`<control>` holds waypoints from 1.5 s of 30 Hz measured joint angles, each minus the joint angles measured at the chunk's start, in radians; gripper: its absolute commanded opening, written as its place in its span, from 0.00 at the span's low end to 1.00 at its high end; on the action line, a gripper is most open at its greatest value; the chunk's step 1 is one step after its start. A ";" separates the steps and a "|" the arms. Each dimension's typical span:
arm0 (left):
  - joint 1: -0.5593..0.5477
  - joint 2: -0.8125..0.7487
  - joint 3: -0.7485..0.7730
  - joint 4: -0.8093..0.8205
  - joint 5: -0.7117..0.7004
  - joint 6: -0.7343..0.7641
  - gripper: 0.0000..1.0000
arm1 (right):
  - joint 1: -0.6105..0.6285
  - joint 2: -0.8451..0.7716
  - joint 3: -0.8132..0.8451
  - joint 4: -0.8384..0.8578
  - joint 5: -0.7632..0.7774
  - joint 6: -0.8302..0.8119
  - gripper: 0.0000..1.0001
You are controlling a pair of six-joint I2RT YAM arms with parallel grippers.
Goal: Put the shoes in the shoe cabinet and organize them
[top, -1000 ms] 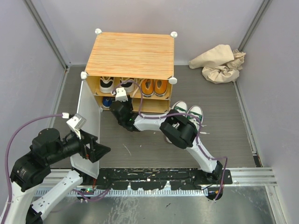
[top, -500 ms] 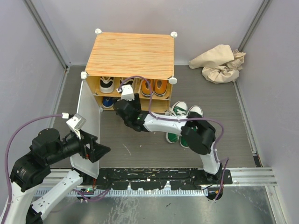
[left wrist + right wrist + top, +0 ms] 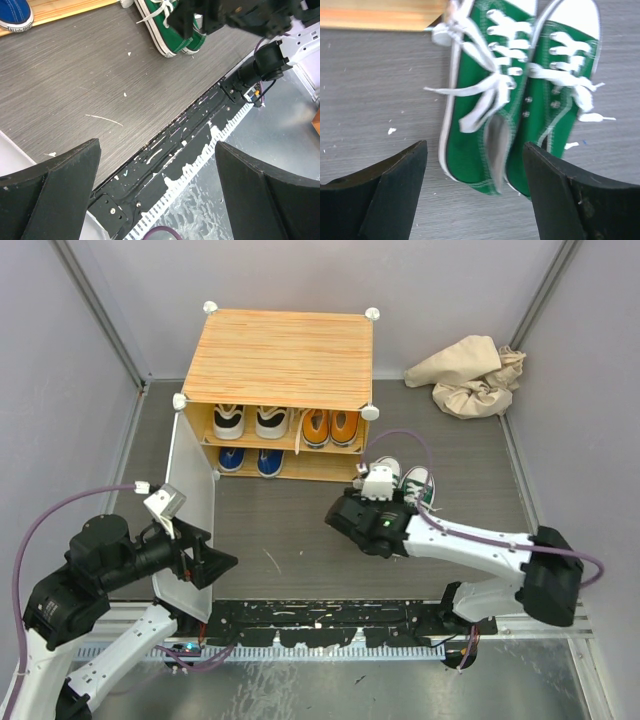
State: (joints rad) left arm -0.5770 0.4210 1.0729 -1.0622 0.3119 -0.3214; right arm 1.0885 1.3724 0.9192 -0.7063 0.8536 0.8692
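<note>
The left gripper (image 3: 157, 145) is hanging with its two fingers (image 3: 65, 175) spread wide, and nothing is sitting between them. Through the gap the grey floor (image 3: 100, 75), the black base rail (image 3: 165, 165), the white toothed strip, the shiny grey surface beyond it and a bit of purple cable are showing. Just outside the finger on the left of its wrist view, the white door (image 3: 190, 480) of the shoe cabinet (image 3: 275, 350) is standing open.

The cabinet is standing well beyond the fingertips of both grippers, and four white knobs (image 3: 372, 313) are showing at the corners of its top. Three pairs, six shoes in all, are resting inside it. On the upper shelf the white-and-black pair (image 3: 248, 421) is sitting first and the orange pair (image 3: 330, 427) beside it. On the lower level the blue pair (image 3: 250, 461) is lying under the white-and-black one.

The right gripper (image 3: 475, 145) is also keeping its two fingers (image 3: 395, 190) far apart and is clasping nothing. The green pair (image 3: 540, 125), two shoes touching side by side, is lying on the floor outside the cabinet, just beyond these fingertips and in line with the gap. The white toe caps are pointing away from the fingers and the laces are trailing loose.

One beige cloth (image 3: 468, 375) is lying crumpled far to the right, well apart from both grippers.
</note>
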 measured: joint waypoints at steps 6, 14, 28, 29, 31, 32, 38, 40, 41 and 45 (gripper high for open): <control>0.000 -0.001 -0.005 0.009 0.002 0.000 0.98 | -0.058 -0.210 -0.066 -0.113 0.030 0.141 0.75; 0.000 -0.004 -0.014 0.026 0.002 0.000 0.98 | -0.209 -0.273 -0.203 -0.061 -0.056 0.128 0.68; 0.000 0.002 -0.021 0.041 0.002 -0.003 0.98 | -0.307 -0.238 -0.277 0.161 -0.228 0.034 0.65; 0.000 0.002 -0.022 0.042 0.002 -0.003 0.98 | -0.317 -0.231 -0.288 0.171 -0.237 0.031 0.65; 0.000 0.002 -0.023 0.044 0.002 -0.003 0.98 | -0.346 -0.214 -0.319 0.200 -0.262 0.022 0.64; 0.000 0.002 -0.023 0.045 0.002 -0.003 0.98 | -0.360 -0.206 -0.333 0.211 -0.273 0.019 0.64; 0.000 0.002 -0.025 0.047 -0.002 -0.005 0.98 | -0.404 -0.184 -0.376 0.298 -0.310 -0.006 0.48; 0.000 0.002 -0.027 0.051 -0.003 -0.005 0.98 | -0.408 -0.175 -0.384 0.328 -0.314 -0.023 0.25; 0.000 0.002 -0.029 0.054 -0.003 -0.006 0.98 | -0.409 -0.171 -0.386 0.339 -0.316 -0.035 0.19; 0.000 0.005 -0.031 0.059 -0.003 -0.008 0.98 | -0.410 -0.170 -0.393 0.394 -0.351 -0.064 0.02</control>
State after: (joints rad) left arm -0.5766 0.4259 1.0424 -1.0031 0.3092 -0.3298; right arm 0.6788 1.2026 0.5262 -0.3126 0.5022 0.8047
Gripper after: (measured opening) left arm 0.980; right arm 0.138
